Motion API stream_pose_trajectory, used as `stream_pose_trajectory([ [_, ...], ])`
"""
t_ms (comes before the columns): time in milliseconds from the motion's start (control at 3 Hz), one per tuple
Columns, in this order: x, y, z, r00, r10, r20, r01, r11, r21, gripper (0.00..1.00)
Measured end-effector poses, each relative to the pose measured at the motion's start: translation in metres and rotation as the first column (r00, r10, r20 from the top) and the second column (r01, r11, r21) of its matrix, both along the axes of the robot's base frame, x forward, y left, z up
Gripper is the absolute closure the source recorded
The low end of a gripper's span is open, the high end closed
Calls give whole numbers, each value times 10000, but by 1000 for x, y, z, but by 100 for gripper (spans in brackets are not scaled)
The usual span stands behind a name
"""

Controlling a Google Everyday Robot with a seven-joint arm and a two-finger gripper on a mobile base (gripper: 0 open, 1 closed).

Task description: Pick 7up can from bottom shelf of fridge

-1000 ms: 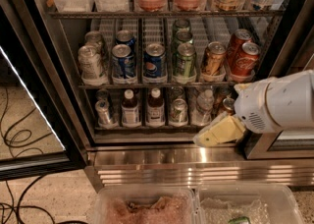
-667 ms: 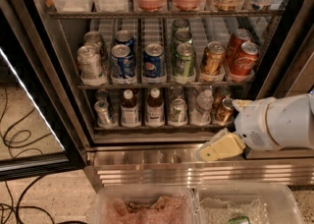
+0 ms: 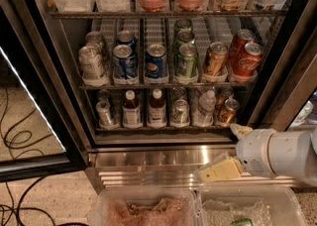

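The fridge (image 3: 148, 156) stands open in front of me. On its bottom shelf (image 3: 163, 129) the green 7up can (image 3: 180, 111) stands upright in the fourth lane from the left, between a brown bottle (image 3: 157, 108) and a clear bottle (image 3: 204, 108). A silver-grey can (image 3: 104, 113) is at the far left and a gold-orange can (image 3: 228, 111) at the far right. My gripper (image 3: 231, 150) is open and empty at the lower right, in front of the steel base, below and to the right of the 7up can and apart from it.
The middle rack holds several cans: silver, Pepsi (image 3: 155, 63), green (image 3: 186, 61), gold, and Coca-Cola (image 3: 246, 61). The black-framed glass door (image 3: 47, 106) hangs open on the left. Two clear plastic bins (image 3: 148, 204) sit on the floor in front. Cables (image 3: 17, 138) lie at left.
My gripper has dropped from the level of the bottom shelf's right end to in front of the steel base. The cans have not moved.
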State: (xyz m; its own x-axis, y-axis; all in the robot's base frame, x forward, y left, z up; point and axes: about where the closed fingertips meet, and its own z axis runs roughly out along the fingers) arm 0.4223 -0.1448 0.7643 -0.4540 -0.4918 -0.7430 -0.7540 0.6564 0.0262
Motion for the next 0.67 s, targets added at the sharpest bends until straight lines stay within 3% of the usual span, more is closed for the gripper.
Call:
stream_pose_trajectory([
  [333, 0, 0, -3, 10000, -17, -2, 18, 10000, 98, 0],
  [667, 2, 9, -8, 9988, 350, 351, -331, 9981, -522, 0],
])
